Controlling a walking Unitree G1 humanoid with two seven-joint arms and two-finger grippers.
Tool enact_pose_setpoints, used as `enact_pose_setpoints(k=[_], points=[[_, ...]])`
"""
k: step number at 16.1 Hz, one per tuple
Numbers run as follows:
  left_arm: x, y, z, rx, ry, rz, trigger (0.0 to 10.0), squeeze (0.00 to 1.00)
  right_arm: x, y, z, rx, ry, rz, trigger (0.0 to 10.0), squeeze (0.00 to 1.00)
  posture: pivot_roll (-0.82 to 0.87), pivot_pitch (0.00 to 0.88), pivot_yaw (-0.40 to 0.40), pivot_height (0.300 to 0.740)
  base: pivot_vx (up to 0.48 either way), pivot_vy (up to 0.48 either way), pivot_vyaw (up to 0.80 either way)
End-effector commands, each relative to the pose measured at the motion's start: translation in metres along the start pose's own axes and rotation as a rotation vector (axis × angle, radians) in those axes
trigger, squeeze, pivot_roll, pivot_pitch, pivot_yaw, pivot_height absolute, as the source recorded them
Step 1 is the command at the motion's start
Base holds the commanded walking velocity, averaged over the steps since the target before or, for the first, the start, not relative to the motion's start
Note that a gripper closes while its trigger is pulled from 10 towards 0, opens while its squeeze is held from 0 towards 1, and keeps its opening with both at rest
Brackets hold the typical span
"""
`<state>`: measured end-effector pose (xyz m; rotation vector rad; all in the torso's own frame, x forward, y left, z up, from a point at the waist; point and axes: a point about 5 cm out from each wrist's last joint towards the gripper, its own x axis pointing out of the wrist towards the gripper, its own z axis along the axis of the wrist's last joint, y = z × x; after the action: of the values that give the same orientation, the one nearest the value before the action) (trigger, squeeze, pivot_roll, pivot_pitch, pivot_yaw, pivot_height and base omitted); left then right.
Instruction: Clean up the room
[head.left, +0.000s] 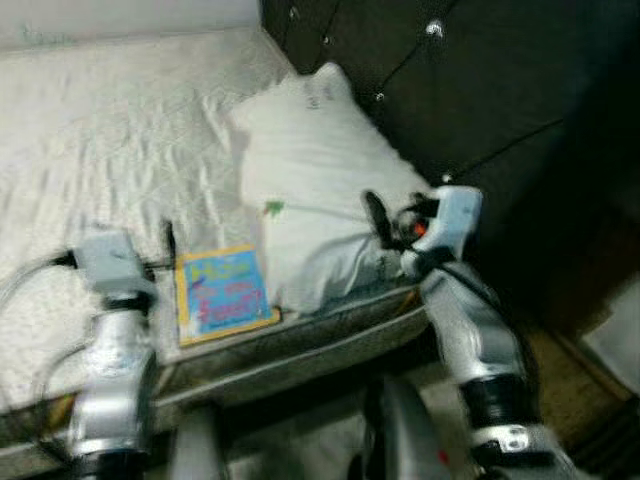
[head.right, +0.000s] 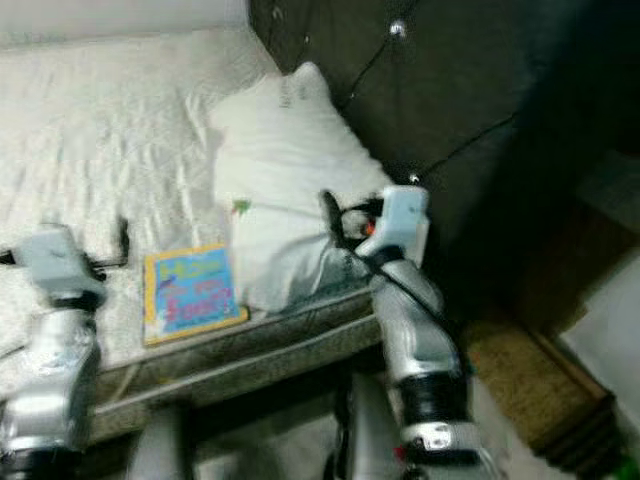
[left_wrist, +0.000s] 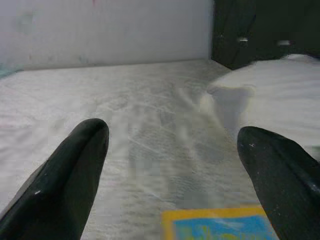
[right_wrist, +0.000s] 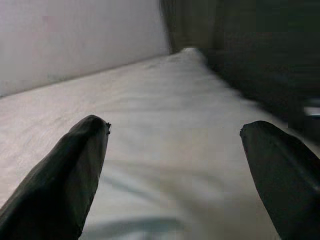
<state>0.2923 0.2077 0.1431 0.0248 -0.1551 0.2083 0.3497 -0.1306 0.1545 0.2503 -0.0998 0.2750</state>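
Observation:
A picture book (head.left: 224, 293) with a yellow border and blue cover lies flat on the white mattress (head.left: 100, 130), close to the near edge. To its right a white pillow (head.left: 310, 170) rests against the headboard. My left gripper (left_wrist: 172, 132) hovers open just left of the book, whose corner (left_wrist: 220, 225) lies beneath its fingers. My right gripper (right_wrist: 175, 127) is open over the near end of the pillow, nothing between its fingers. In the left eye view the right gripper (head.left: 385, 225) sits at the pillow's near right corner.
A dark tufted headboard (head.left: 450, 80) rises along the right side of the bed. A pale wall (left_wrist: 100, 30) runs behind the mattress. On the right, beside the bed, are a brown rug (head.right: 520, 370) and a white object (head.right: 610, 360).

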Motion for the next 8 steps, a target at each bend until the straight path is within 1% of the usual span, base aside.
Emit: enact_pose_setpoints(k=[1, 3, 6, 8], points=[[0.003, 0.010, 0.007, 0.015, -0.022, 0.047, 10.0, 0.00, 0.004, 0.001, 0.003, 0.001, -0.017, 0.004, 10.0, 0.00, 0.07, 0.000, -0.003, 0.575, 0.000, 0.000, -0.46], [0.007, 0.009, 0.013, 0.021, -0.052, 0.046, 10.0, 0.00, 0.007, 0.000, 0.006, -0.004, -0.032, 0.010, 10.0, 0.00, 0.08, 0.000, -0.007, 0.591, 0.000, 0.000, -0.45], [0.001, 0.005, 0.013, 0.028, -0.064, 0.068, 10.0, 0.00, 0.010, 0.001, 0.008, -0.009, -0.043, 0.022, 10.0, 0.00, 0.08, 0.000, -0.015, 0.616, 0.000, 0.000, -0.45], [-0.008, 0.004, 0.008, 0.039, -0.049, 0.078, 10.0, 0.00, 0.008, 0.005, 0.005, -0.010, -0.032, 0.050, 10.0, 0.00, 0.10, 0.000, -0.027, 0.639, 0.000, 0.000, 0.00]])
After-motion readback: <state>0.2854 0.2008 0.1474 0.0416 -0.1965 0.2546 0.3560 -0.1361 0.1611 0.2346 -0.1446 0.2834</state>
